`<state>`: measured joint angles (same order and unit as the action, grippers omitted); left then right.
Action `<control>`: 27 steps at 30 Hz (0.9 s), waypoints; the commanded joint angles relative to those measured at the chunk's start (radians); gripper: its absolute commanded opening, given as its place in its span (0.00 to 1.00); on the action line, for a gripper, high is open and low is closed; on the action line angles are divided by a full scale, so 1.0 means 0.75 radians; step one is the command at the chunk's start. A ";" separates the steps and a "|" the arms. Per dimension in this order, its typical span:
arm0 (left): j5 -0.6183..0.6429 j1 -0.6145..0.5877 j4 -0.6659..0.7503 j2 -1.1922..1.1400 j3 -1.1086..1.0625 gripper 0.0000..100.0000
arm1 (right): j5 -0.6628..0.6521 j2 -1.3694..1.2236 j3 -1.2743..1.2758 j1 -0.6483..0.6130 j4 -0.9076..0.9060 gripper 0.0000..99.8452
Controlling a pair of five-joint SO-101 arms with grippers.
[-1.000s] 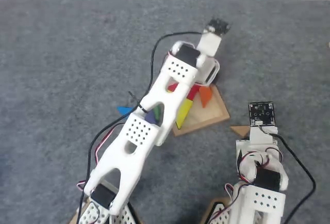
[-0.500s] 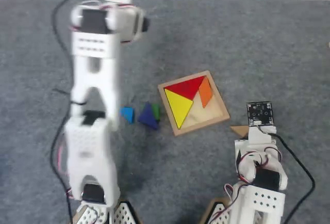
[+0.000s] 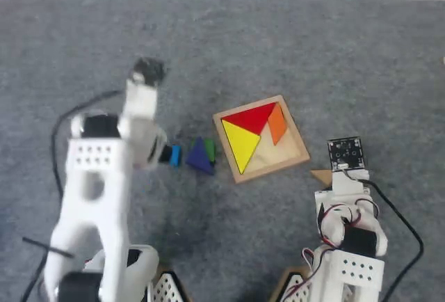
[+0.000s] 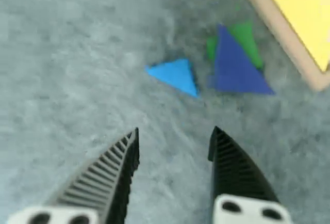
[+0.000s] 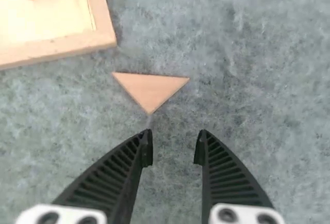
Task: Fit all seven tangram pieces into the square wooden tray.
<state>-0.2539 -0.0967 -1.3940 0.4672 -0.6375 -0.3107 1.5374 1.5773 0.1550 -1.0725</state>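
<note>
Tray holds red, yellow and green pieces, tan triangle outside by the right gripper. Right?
Not green: the third piece in the tray is the orange piece, per the high view. The green piece lies outside, beside the dark blue triangle. Rest holds.

High camera looks down on the grey counter (image 3: pixel 348 51); wrist cameras peer closely past left claw (image 4: pixel 175 129) and right claw (image 5: pixel 175 131); all share the square wooden tray (image 3: pixel 274 168).

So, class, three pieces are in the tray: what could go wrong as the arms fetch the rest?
The dark blue triangle sits against the green piece, so the left gripper might drag both. The tan triangle lies flat near the right gripper; it may slip when pinched.
</note>
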 commanded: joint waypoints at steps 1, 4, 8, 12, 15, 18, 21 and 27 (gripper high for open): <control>0.012 0.074 0.125 0.121 -0.159 0.21 | -0.084 0.009 -0.096 -0.013 -0.015 0.15; 0.096 0.078 0.174 0.096 -0.185 0.22 | -0.088 0.009 -0.113 -0.013 -0.060 0.15; 0.100 0.082 0.213 0.039 -0.179 0.22 | -0.113 0.009 -0.153 -0.011 -0.097 0.15; 0.100 0.174 0.252 -0.047 -0.144 0.22 | -0.113 -0.066 -0.153 -0.013 -0.075 0.15; 0.115 0.288 0.260 -0.149 -0.064 0.22 | -0.108 -0.199 -0.160 -0.013 -0.026 0.15; 0.149 0.374 0.260 -0.262 0.040 0.22 | -0.108 -0.332 -0.155 -0.013 0.058 0.15; 0.166 0.438 0.266 -0.368 0.148 0.22 | -0.106 -0.429 -0.151 -0.011 0.122 0.15; 0.168 0.503 0.401 -0.620 0.230 0.21 | -0.106 -0.474 -0.151 -0.005 0.152 0.15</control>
<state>-0.1389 0.2562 -1.1577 0.0928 -0.5347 -0.3859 1.1968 1.5190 0.1565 -0.9820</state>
